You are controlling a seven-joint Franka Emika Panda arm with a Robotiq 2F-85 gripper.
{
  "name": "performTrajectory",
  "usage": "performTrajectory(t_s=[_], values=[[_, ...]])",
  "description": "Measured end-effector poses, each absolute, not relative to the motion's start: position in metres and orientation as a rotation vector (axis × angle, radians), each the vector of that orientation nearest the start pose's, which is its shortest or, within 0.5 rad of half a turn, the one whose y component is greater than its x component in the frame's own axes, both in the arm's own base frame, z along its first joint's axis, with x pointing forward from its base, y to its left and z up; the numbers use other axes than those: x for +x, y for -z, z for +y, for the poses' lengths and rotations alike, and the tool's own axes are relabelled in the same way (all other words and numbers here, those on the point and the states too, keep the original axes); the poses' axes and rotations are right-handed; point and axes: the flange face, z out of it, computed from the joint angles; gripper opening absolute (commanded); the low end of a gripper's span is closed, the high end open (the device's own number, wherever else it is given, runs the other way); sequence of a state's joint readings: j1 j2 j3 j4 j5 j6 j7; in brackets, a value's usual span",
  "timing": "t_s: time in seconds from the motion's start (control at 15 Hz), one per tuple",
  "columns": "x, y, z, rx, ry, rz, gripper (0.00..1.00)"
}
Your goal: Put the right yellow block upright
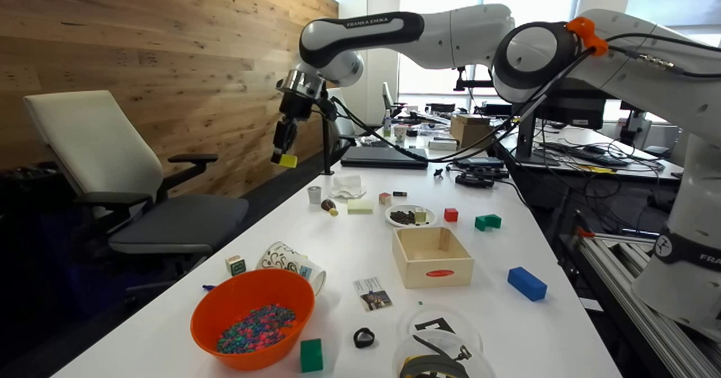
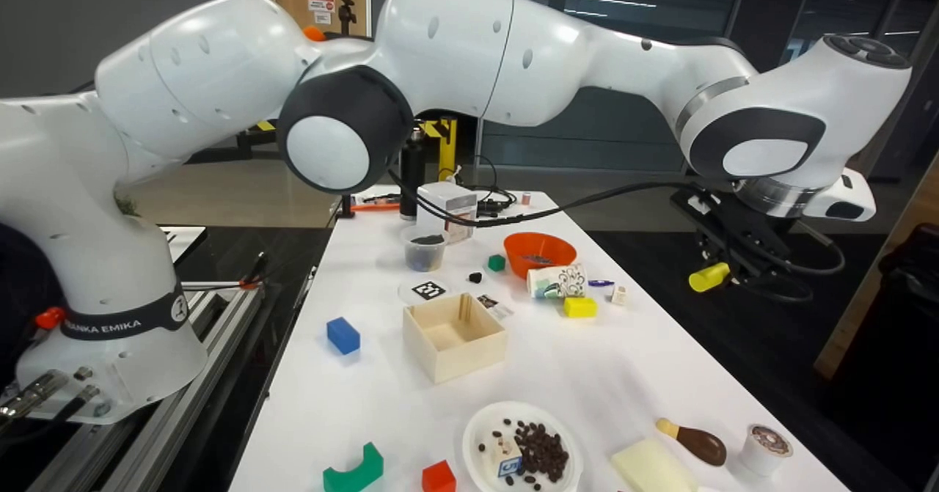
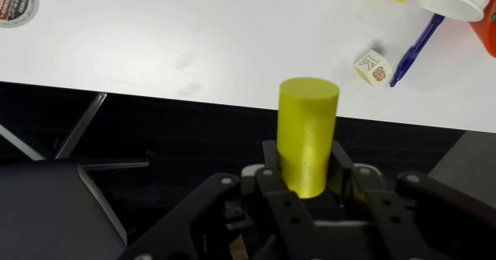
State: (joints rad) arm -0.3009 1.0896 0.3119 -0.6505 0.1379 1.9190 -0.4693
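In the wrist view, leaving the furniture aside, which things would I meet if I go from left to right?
Coffee pod → yellow cylinder → pale block with drawings → blue-purple pen → orange bowl.

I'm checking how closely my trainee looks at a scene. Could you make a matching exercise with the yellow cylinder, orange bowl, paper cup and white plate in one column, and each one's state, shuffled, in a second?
Things:
1. yellow cylinder
2. orange bowl
3. paper cup
4. white plate

States:
A. lying on its side next to the orange bowl
B. bearing dark beans and a small block
C. gripped by the claw
D. holding small colourful bits

Pairs: 1-C; 2-D; 3-A; 4-B
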Motion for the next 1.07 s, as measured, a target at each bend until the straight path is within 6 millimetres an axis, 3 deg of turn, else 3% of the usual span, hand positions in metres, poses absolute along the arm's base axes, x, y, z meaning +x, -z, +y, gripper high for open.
performTrajectory(t_s=[0.6,0.67,1.07], values=[[0.8075,-0.3524,-0.1199,-2.758,0.437,-0.352,0.33],[0.8075,-0.3524,-0.1199,-2.758,0.437,-0.352,0.08],[0.8117,-0.3480,-0.1149,-2.743,0.482,-0.355,0.08]])
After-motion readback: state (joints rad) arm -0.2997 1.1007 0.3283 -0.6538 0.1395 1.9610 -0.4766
